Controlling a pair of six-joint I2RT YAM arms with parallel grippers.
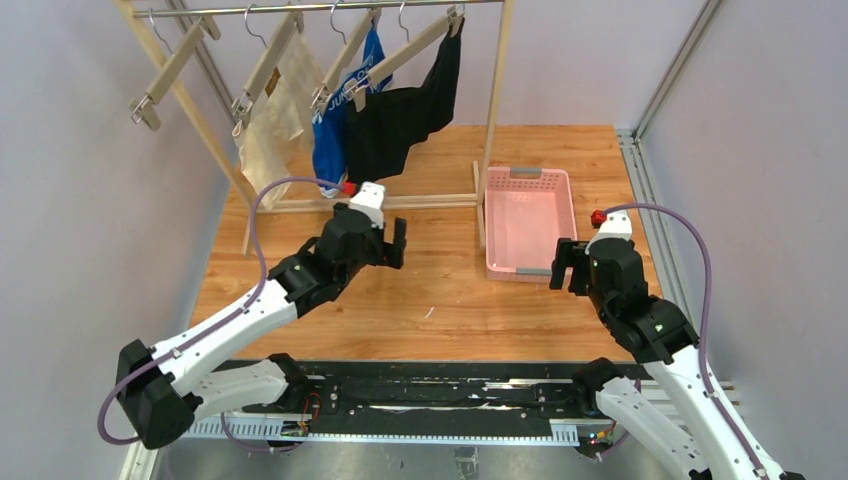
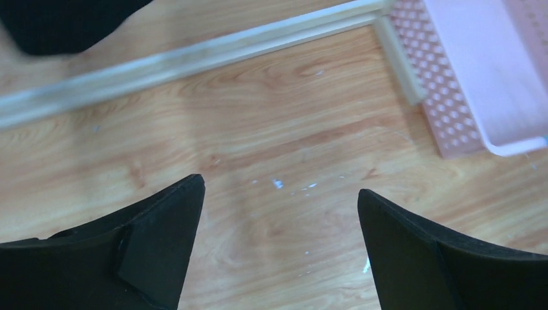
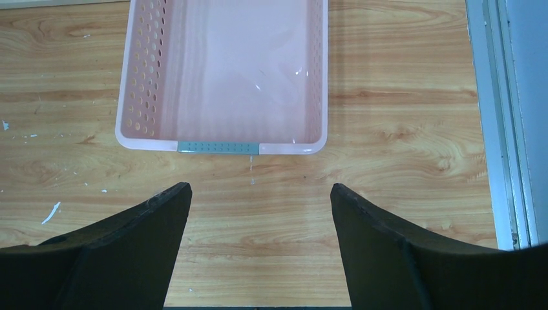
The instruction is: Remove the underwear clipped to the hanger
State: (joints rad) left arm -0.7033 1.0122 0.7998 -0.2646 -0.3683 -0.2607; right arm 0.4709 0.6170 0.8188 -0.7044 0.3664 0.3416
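At the wooden table's (image 1: 450, 300) far edge, soft cream-beige briefs (image 1: 266, 130), blue briefs (image 1: 330, 145) and black briefs (image 1: 400, 120) hung clipped to wooden hangers (image 1: 410, 48). The left gripper (image 2: 281, 194) and the right gripper (image 3: 260, 194) gaped wide, empty, the right before a perforated pink basket (image 3: 220, 147).

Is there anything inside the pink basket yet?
Empty. The pink basket shows only its bare floor in the top and right wrist views.

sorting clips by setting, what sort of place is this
Likely a robotics lab cell staged as a laundry corner: a wooden table fenced by plain walls and aluminium rails, a small clothes rack with underwear clipped to hangers, and a pink basket.
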